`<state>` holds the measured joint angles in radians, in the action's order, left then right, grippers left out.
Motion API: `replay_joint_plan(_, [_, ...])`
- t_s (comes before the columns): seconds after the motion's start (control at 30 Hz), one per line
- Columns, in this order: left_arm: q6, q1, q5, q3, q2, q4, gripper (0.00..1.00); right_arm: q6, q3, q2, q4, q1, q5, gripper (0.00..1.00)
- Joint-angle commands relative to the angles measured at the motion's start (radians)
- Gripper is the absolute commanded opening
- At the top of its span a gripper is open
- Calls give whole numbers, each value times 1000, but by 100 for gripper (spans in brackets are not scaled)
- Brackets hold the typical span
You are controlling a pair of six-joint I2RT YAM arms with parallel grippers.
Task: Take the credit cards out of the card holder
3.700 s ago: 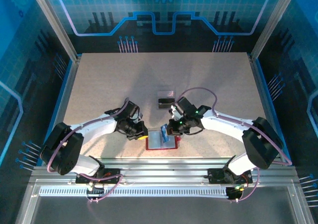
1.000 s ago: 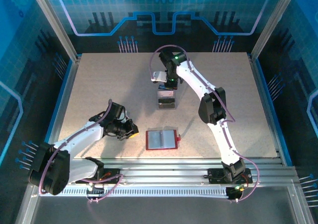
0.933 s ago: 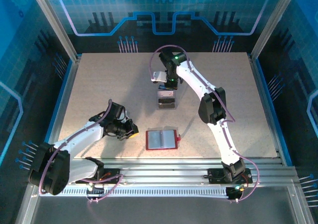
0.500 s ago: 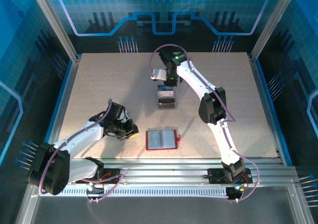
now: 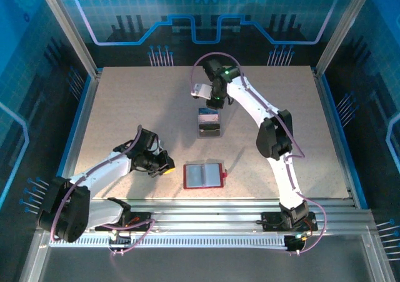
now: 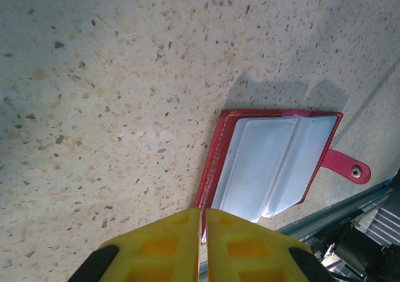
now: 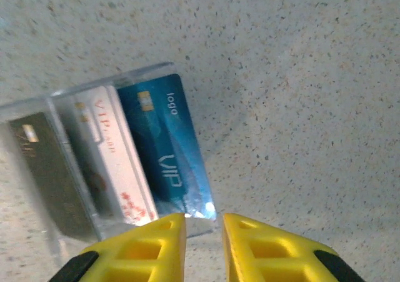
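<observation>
The dark-red card holder (image 5: 204,176) lies open near the table's front, its pale pockets (image 6: 275,163) facing up and its tab (image 6: 350,167) to the right. My left gripper (image 5: 164,165) rests just left of it, its fingers pressed together with nothing between them (image 6: 204,212). Three credit cards stand in a clear rack (image 5: 209,129) farther back: a blue one (image 7: 162,144), a white one (image 7: 106,157) and a dark one (image 7: 50,182). Hovering just behind the blue card's corner, my right gripper (image 7: 204,218) has its jaws slightly apart and holds nothing (image 5: 211,104).
The rack's clear wall (image 7: 112,82) rises around the cards. An aluminium rail (image 5: 206,210) runs along the near edge, close in front of the holder. Speckled tabletop (image 5: 137,107) stretches to both sides, bounded by blue side walls.
My right gripper has opened and drawn back a little from the blue card, which now stands in the rack. The left arm has moved a little to the left, and the holder has stayed put.
</observation>
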<state>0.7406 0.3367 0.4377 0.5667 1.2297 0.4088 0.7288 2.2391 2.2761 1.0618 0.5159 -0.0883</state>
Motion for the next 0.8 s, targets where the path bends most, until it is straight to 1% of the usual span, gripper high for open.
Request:
replay_joint_plan(0.0, [-7, -8, 60, 12, 37, -36, 8, -186, -68, -112, -45, -1, 71, 21])
replay_joint_plan(0.13, [-16, -4, 104, 17, 97, -76, 6, -357, -207, -222, -92, 14, 98, 19])
replay_joint_plan(0.27, [-21, 7, 125, 18, 136, -110, 5, -538, -400, -361, -195, 42, 102, 17])
replay_joint_plan(0.4, [-8, 29, 140, 15, 168, -150, 4, -718, -527, -456, -252, 82, 106, 16])
replay_joint_plan(0.53, [9, 65, 137, 15, 199, -181, 3, -890, -582, -497, -222, 138, 106, 16])
replay_joint_plan(0.63, [24, 93, 129, 10, 212, -199, 2, -1022, -629, -526, -210, 178, 135, 16])
replay_joint_plan(0.77, [37, 113, 123, -2, 221, -211, 2, -1198, -727, -563, -228, 211, 207, 14])
